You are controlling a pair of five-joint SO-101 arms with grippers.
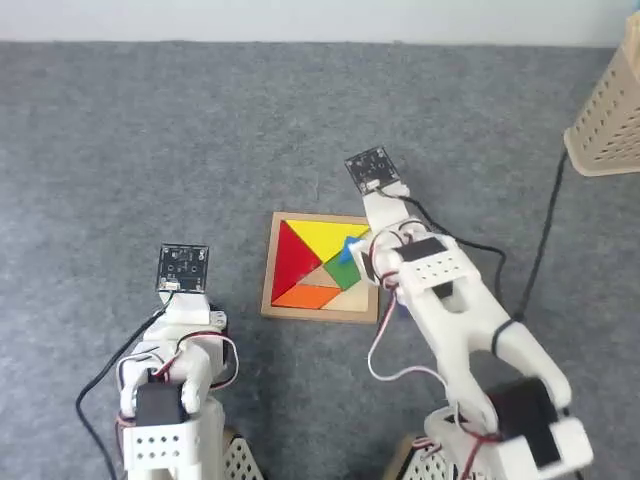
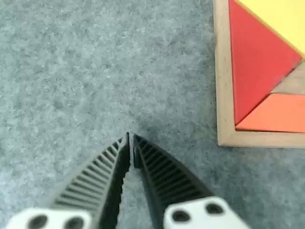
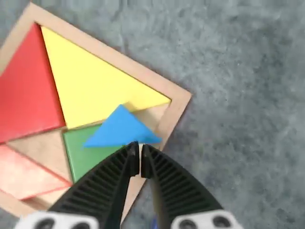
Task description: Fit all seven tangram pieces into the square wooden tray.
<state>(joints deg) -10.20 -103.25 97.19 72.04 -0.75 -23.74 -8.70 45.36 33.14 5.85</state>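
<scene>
The square wooden tray [image 1: 269,270] lies mid-table on grey carpet. In it are a red triangle [image 3: 26,90], a yellow triangle [image 3: 90,81], a green piece [image 3: 88,155] and an orange piece [image 1: 305,296]. A blue triangle [image 3: 119,128] sits tilted over the yellow and green pieces near the tray's right rim. My right gripper [image 3: 139,147] is shut on its edge. My left gripper [image 2: 131,138] is shut with nothing in it, over the carpet just left of the tray's near left corner [image 2: 224,138].
A perforated beige basket [image 1: 610,105] stands at the far right edge, with a black cable [image 1: 548,225] running down from beside it. A wood-coloured patch [image 3: 40,148] shows between the red, green and orange pieces. Open carpet lies beyond and left of the tray.
</scene>
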